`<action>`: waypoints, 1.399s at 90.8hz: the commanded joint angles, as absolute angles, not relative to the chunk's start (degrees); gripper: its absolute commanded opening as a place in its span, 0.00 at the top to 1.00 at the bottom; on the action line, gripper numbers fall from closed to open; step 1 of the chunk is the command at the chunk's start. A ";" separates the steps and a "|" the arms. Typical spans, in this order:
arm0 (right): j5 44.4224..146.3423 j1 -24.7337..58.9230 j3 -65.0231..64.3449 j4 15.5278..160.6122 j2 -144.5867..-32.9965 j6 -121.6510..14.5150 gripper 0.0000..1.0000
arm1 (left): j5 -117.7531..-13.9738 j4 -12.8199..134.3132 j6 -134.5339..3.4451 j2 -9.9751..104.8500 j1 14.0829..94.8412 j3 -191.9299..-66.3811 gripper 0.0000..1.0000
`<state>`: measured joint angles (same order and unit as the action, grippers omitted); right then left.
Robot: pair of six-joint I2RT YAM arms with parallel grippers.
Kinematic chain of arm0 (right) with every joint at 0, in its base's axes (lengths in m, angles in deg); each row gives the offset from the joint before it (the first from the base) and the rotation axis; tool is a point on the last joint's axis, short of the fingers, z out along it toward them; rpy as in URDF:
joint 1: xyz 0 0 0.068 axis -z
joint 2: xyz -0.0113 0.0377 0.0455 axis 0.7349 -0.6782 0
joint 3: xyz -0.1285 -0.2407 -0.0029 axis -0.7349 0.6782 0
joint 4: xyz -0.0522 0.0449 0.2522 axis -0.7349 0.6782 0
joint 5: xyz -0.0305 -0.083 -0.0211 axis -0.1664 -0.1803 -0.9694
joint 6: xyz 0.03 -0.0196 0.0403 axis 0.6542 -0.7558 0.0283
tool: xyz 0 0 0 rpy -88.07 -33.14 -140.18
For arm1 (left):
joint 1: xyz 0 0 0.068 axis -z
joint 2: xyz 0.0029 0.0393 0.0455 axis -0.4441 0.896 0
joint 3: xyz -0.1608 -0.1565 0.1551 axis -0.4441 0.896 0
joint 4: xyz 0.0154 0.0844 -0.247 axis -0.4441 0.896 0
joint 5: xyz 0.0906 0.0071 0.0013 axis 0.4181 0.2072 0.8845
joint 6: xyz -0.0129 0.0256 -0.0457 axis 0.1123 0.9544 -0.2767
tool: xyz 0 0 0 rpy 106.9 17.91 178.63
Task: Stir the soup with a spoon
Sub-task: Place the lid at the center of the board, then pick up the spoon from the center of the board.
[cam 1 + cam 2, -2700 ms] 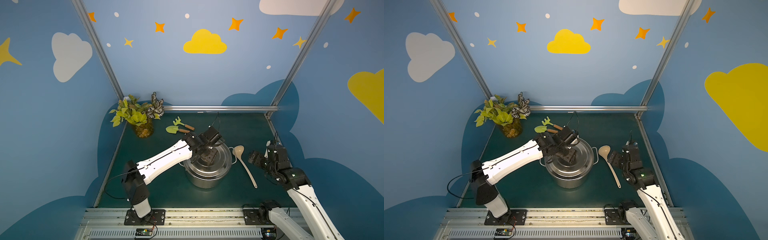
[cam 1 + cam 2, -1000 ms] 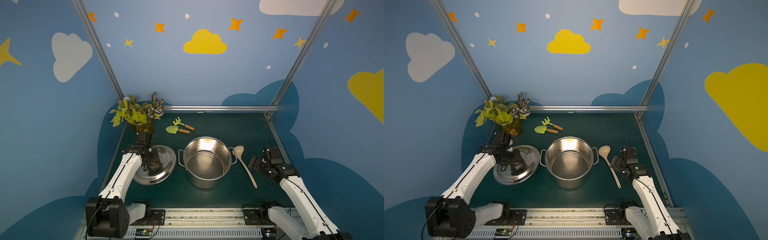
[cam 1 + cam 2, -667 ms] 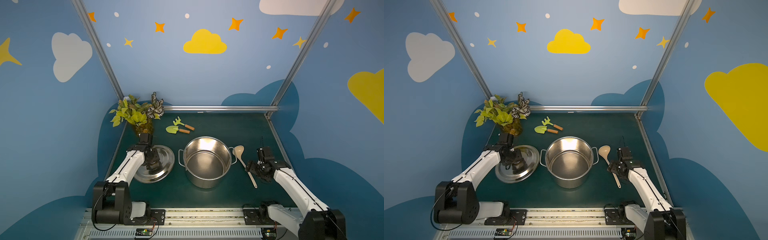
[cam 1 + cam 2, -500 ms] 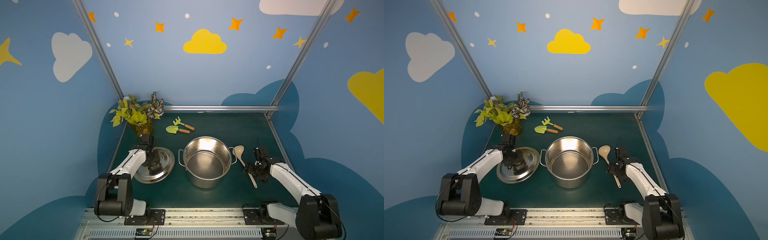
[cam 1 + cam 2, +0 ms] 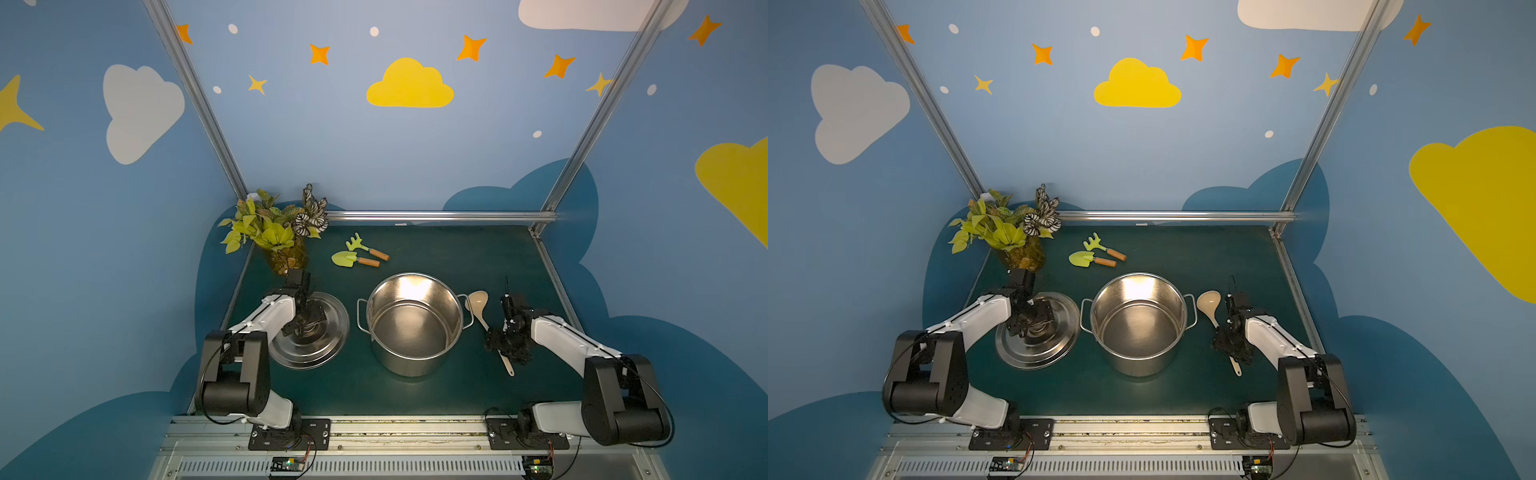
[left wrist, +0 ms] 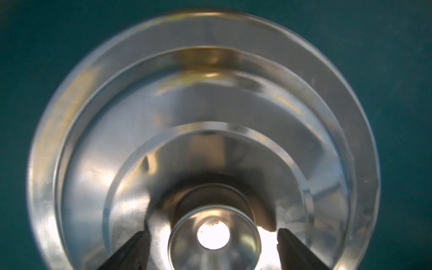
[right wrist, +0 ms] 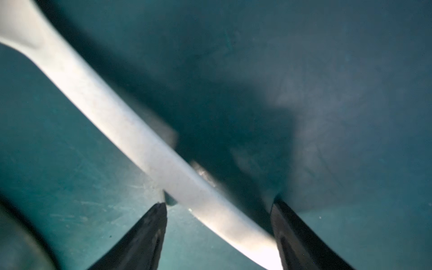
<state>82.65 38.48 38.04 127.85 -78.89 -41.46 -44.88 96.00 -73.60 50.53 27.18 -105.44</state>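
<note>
The spoon (image 5: 478,300) (image 5: 1208,302), a cream ladle, lies flat on the green table just right of the steel pot (image 5: 407,361) (image 5: 1138,361), bowl toward the back. The pot's inside is bare steel and no soup shows in it. My right gripper (image 5: 500,347) (image 5: 1229,347) (image 7: 218,204) is low over the spoon's handle (image 7: 140,140); its jaws straddle the handle, open, with table showing between them. My left gripper (image 5: 305,328) (image 5: 1027,326) (image 6: 212,231) is open on either side of the knob (image 6: 214,243) of the lid (image 5: 320,353) (image 6: 163,93).
The lid rests on the table left of the pot. A green toy trowel (image 5: 347,259) and a green toy rake (image 5: 357,244) lie behind the pot. A potted plant (image 5: 274,232) fills the back left corner. Metal rails edge the table.
The left arm took the lid off the pot, set it down on the left, and its jaws have now opened off the knob. The right gripper came down over the spoon's handle, its jaws narrowing.
</note>
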 commanded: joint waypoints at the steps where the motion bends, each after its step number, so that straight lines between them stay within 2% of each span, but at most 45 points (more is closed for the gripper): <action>1: 85.31 38.63 36.58 126.17 -80.70 -42.74 0.32 | -46.57 97.76 -73.32 47.55 27.60 -105.97 0.00; 30: 88.19 38.68 34.67 125.77 -80.40 -44.32 0.71 | -47.90 100.78 -71.96 37.56 29.87 -106.42 0.00; 37: 88.70 38.68 34.58 125.76 -79.52 -44.38 0.84 | -47.83 101.86 -71.71 35.64 30.95 -106.68 0.00; 43: 89.05 38.66 34.54 125.88 -78.59 -44.33 1.00 | -47.99 103.50 -71.33 34.35 32.18 -107.44 0.00; 72: 89.84 38.62 31.91 132.49 -66.77 -43.54 1.00 | -52.86 109.84 -70.06 24.14 40.44 -112.63 0.00; 92: 92.06 37.27 23.64 140.68 -58.83 -41.07 1.00 | -58.23 112.30 -68.39 20.53 51.09 -119.05 0.00; 101: 90.63 33.37 18.29 143.27 -57.64 -39.92 1.00 | -59.64 112.15 -68.15 21.52 57.66 -121.90 0.00; 111: 87.21 27.16 11.82 144.05 -58.48 -37.72 1.00 | -56.06 112.13 -67.30 25.26 67.88 -125.88 0.00; 127: 79.48 16.23 0.28 147.38 -65.31 -34.06 1.00 | -50.71 111.95 -66.42 33.97 80.71 -134.95 0.00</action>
